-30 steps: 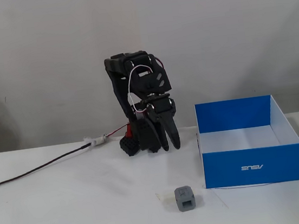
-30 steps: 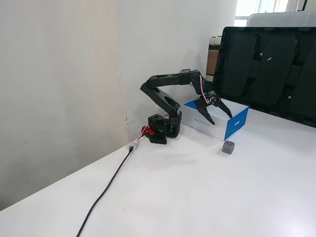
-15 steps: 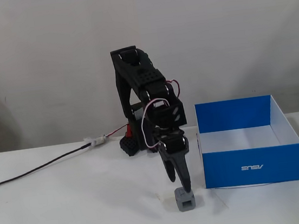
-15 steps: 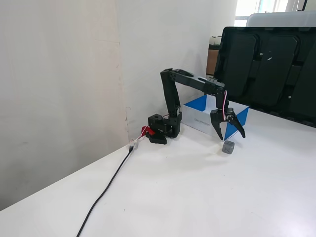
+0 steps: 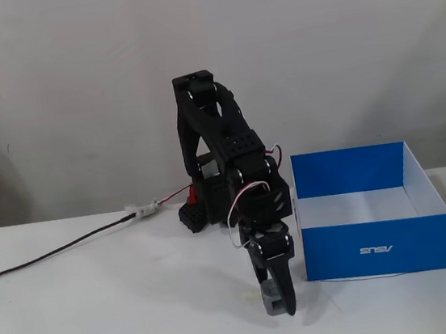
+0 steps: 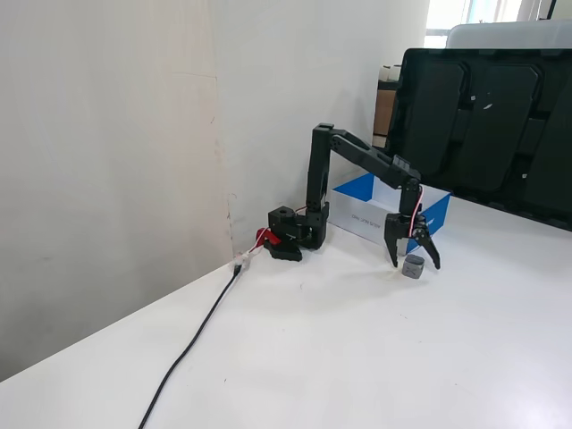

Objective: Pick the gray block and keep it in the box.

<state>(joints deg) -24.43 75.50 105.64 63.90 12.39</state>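
Note:
The gray block point(image 5: 270, 299) sits on the white table just left of the box. In a fixed view it lies between the gripper's spread fingers point(image 6: 413, 267). My gripper point(image 5: 278, 305) points down over it, open, with one finger on each side point(image 6: 414, 264). I cannot tell whether the fingers touch the block. The blue box point(image 5: 377, 247) stands open-topped right of the gripper, white inside. It also shows behind the arm in a fixed view point(image 6: 357, 220).
The arm's base point(image 5: 200, 208) stands by the wall behind the gripper. A black cable point(image 5: 54, 251) runs left from it across the table. A large dark panel point(image 6: 483, 116) stands behind the box.

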